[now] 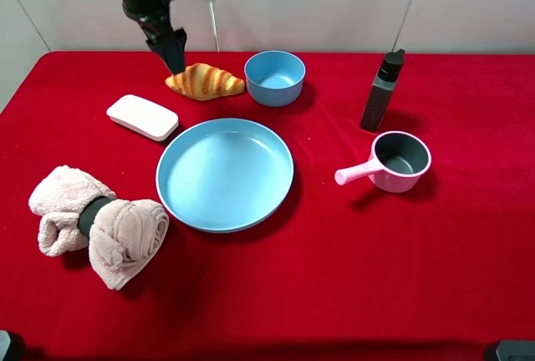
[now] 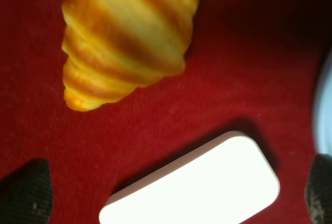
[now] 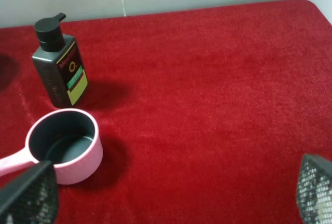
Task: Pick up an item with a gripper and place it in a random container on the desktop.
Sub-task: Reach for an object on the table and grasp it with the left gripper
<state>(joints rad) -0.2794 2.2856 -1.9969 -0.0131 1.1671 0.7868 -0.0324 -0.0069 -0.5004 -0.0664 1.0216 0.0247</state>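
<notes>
Left gripper (image 1: 173, 53), spread wide and holding nothing, near the back left of the red surface (image 1: 351, 294); hangs just over the left tip of the croissant (image 1: 205, 82), apparently lined up for a grasp not yet made. Right gripper (image 3: 171, 193), likewise spread wide and empty, seen only in its own wrist view; sits off to the right near the saucepan and bottle, probably to leave the work to the other arm.

Left to right across the surface:
- One rolled pink towel (image 1: 96, 223), banded by a dark ring, at the front left.
- One white soap-like block (image 1: 142, 116), lying flat near the croissant.
- One golden-brown croissant, resting on the cloth at the back, not between any fingers.
- One wide light-blue plate (image 1: 224, 175) in the middle, empty and near the croissant, so seemingly the handiest drop spot.
- One deep blue bowl (image 1: 274, 87), just beside the croissant's right tip.
- One black pump bottle (image 1: 382, 91), upright at the back right.
- One pink saucepan (image 1: 401, 181), grey inside, handle pointing left, in front of the bottle.

Count: two grippers, one croissant, three open vessels, one each of towel, block and bottle.
</notes>
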